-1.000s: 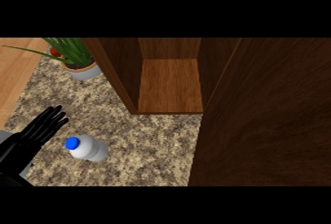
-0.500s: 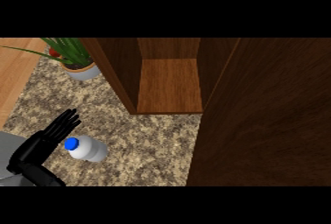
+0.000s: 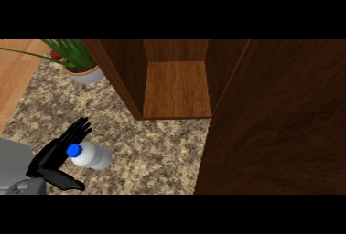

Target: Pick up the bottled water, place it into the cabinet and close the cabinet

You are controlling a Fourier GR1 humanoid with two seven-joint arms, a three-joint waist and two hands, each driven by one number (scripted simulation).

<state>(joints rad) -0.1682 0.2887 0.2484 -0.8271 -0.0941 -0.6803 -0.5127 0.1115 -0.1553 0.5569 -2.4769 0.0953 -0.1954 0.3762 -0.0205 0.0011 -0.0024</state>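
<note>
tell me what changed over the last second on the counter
The left hand moved right and closed in on the water bottle; its straight fingers now lie beside the blue cap, the thumb spread below. It has not curled round the bottle yet. The bottle, the potted plant and the open cabinet stayed where they were. The right hand is out of view.

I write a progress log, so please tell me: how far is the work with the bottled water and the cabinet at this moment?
Nothing is finished yet. The bottled water stands upright on the counter, outside the cabinet, whose door stands open. In hand: the left hand, fingers straight, is beside the bottle's blue cap, not curled round it. Left: grasping, lifting, placing it inside, closing the door.
</note>
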